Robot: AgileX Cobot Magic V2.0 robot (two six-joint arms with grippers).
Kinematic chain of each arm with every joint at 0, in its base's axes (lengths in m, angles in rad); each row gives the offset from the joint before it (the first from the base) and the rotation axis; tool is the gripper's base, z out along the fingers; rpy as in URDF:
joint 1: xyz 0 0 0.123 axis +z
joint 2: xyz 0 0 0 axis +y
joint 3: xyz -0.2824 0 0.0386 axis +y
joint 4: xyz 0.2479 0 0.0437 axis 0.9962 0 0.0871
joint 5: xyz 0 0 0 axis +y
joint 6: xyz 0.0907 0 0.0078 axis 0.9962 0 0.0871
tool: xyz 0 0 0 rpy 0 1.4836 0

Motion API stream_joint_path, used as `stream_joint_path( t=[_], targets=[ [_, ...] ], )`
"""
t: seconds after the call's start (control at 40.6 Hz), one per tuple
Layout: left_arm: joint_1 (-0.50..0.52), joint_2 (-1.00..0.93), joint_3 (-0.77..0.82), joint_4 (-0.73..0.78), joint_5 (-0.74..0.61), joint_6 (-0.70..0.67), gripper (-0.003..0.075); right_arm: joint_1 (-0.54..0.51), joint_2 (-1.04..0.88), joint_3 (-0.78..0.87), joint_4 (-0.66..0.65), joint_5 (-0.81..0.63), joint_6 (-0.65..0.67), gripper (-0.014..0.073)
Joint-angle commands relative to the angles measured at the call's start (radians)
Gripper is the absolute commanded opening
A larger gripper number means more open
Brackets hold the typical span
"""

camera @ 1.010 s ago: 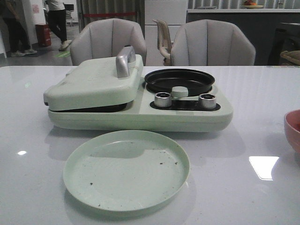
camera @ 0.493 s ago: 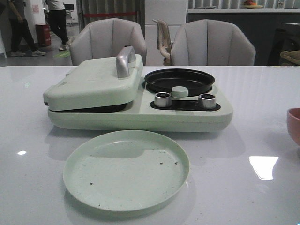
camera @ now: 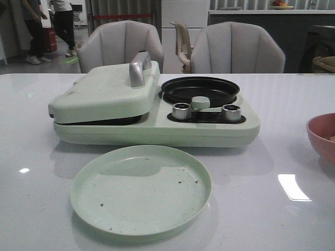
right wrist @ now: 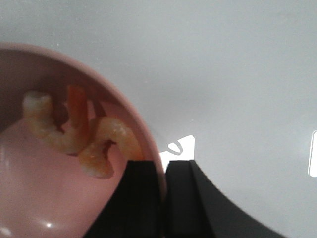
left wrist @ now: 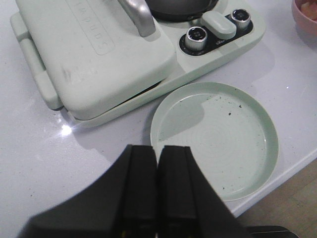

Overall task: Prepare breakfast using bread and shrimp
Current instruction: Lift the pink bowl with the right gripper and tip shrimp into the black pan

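shrimp (right wrist: 79, 139) | pinkish-orange, curled, clustered | inside pink bowl (right wrist: 143, 144), near rim

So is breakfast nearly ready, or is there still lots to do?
Still lots to do. Done: little that shows; the green plate holds only crumbs, the round black pan has nothing in it, and the grill lid is shut. In hand: the right gripper is pinched on the rim of the pink bowl holding the shrimp. Left: cooking the shrimp and plating. No bread is visible.

You see a glossy white table (camera: 293, 130) (it mirrors lights), a matt pale-green plastic-looking round plate (camera: 141, 189), shiny metal knobs (camera: 181, 111), and a smooth pink bowl (right wrist: 59, 198).
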Motion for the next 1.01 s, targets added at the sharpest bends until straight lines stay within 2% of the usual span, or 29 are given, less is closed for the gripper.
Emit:
stream_joint_path(
  t=[0.0,0.148,0.271,0.468,0.714,0.739,0.985],
  targets=[
    [-0.008,-0.015,-0.027,-0.006,-0.079,-0.008,0.0101,0.018,-0.060,-0.106,-0.022,0.044,-0.008,0.0044],
    [-0.008,-0.015,-0.027,-0.006,-0.077,-0.008,0.0101,0.077,-0.061,-0.271,-0.023,0.115,-0.053,0.0044],
    [-0.008,-0.015,-0.027,-0.006,-0.077,-0.008,0.0101,0.147,-0.060,-0.385,-0.056,0.118,-0.055,0.0044],
    [-0.008,-0.015,-0.027,-0.006,-0.077,-0.008,0.0101,0.308,-0.035,-0.558,-0.262,0.119,-0.046,0.0044],
    [-0.008,-0.015,-0.027,-0.006,-0.073,-0.008,0.0101,0.533,0.050,-0.713,-0.702,0.120,0.079,0.0044],
    [-0.008,-0.015,-0.027,-0.006,-0.073,-0.008,0.0101,0.664,0.130,-0.759,-1.073,0.145,0.181,0.0044],
    [-0.008,-0.015,-0.027,-0.006,-0.073,-0.008,0.0101,0.761,0.214,-0.760,-1.507,0.195,0.351,0.0044]
  ],
)
